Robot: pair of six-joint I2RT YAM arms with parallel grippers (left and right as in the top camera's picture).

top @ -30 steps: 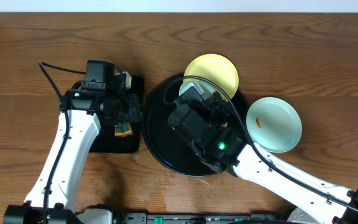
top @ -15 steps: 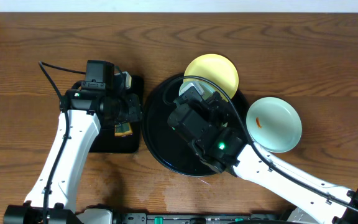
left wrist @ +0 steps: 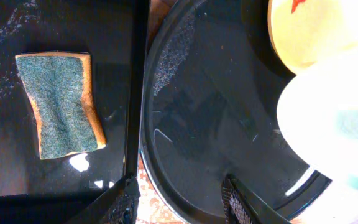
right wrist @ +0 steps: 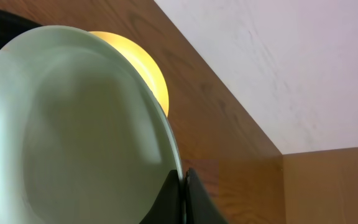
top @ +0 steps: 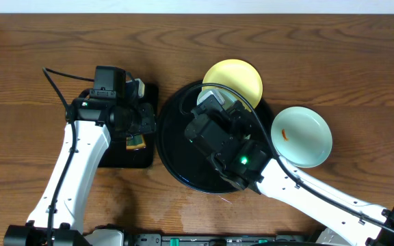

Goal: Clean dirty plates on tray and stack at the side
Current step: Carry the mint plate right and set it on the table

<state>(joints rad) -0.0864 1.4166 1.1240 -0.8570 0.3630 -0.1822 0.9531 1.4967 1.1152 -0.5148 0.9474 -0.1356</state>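
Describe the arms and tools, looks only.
Left arm: white links, black joint housings, green light at the wrist, thin black cable. Right arm: same build, with its own green light and a black cable looping over the wrist. Left tool and right tool: slim black fingers.

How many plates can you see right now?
3: a yellow plate overlapping the tray's far rim, a mint plate on the table right of the tray, and a third plate gripped by the right hand.
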